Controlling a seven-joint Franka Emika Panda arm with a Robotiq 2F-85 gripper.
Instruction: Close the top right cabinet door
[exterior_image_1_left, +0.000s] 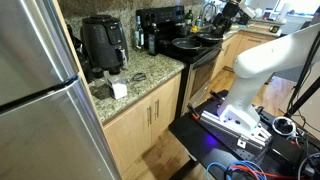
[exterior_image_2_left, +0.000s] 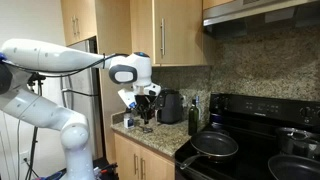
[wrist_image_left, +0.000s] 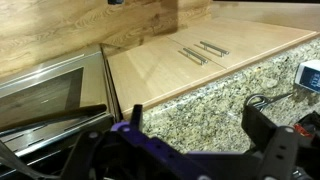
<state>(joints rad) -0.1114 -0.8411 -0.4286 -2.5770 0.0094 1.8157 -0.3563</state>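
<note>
The upper wooden cabinet doors (exterior_image_2_left: 180, 30) hang above the granite counter. In the wrist view the two doors (wrist_image_left: 190, 70) lie flush side by side with their bar handles (wrist_image_left: 202, 52) next to each other, and both look shut. My gripper (exterior_image_2_left: 143, 108) hovers over the counter below these cabinets, well away from the black air fryer (exterior_image_2_left: 171, 106). In the wrist view its two dark fingers (wrist_image_left: 197, 125) are spread apart with only granite between them, so it is open and empty. It also shows in an exterior view (exterior_image_1_left: 226, 16) at the top.
A steel fridge (exterior_image_1_left: 40, 90) stands by the counter end. A white container (exterior_image_1_left: 119, 89) and the air fryer (exterior_image_1_left: 102, 42) sit on the counter. A dark bottle (exterior_image_2_left: 193, 118) and pans (exterior_image_2_left: 215, 143) are at the black stove.
</note>
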